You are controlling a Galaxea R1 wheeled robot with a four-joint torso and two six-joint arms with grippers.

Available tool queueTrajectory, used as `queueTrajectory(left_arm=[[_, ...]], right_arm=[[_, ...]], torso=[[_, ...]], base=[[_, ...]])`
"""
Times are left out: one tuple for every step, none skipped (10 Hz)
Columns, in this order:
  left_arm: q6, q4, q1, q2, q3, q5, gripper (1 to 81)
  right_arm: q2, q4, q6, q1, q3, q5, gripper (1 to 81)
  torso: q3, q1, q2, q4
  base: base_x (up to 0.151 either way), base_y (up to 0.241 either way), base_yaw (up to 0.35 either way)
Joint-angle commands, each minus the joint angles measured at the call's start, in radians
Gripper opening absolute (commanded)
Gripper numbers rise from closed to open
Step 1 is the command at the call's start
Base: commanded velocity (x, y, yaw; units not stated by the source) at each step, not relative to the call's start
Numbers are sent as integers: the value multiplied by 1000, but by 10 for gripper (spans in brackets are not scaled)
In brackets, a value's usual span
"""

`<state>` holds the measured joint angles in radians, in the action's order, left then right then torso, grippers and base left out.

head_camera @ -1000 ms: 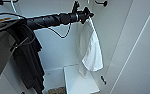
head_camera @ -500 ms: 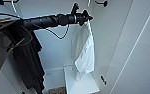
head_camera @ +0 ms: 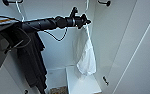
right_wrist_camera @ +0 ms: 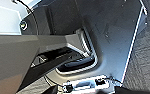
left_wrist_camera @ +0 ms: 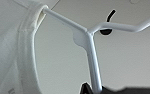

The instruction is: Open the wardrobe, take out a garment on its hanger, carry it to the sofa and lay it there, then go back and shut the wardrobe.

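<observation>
Gripping the hanger, left pincer dangles the garment vertically (wardrobe open).

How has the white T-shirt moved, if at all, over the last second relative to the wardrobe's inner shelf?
Yes. The white T-shirt has swung slightly left, away from the wardrobe's right wall, hanging by the left gripper.

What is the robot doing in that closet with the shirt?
The robot's left arm reaches into the open tall white wardrobe. Its left gripper is up at the thin white hanger, which carries the plain white short-sleeved T-shirt. The T-shirt dangles above the wardrobe's white floor. A black short-sleeved shirt hangs further to the left. Whether the hanger's hook is off its rail cannot be told.
</observation>
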<state>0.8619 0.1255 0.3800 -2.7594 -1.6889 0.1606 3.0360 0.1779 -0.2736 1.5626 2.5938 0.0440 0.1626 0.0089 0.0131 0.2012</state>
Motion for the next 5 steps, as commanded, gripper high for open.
queueTrajectory(left_arm=[[-21,-37,204,-2,-9,-44,10],[-21,-38,204,-7,-9,-43,10],[-21,-38,204,-11,-9,-24,10],[-23,-38,198,-16,-5,-20,10],[-23,-38,184,-14,12,-10,10]], right_arm=[[5,5,4,-25,-6,-59,811],[5,5,5,-25,-6,-59,811],[5,6,5,-25,-6,-58,811],[5,9,5,-25,-6,-49,811],[5,11,7,-25,-6,-39,811]], torso=[[0,0,0,4],[0,0,0,-21],[0,0,0,-36],[0,0,0,-38],[0,0,0,-38]], base=[[0,0,0],[0,0,0],[0,0,0],[0,0,0],[0,0,0]])
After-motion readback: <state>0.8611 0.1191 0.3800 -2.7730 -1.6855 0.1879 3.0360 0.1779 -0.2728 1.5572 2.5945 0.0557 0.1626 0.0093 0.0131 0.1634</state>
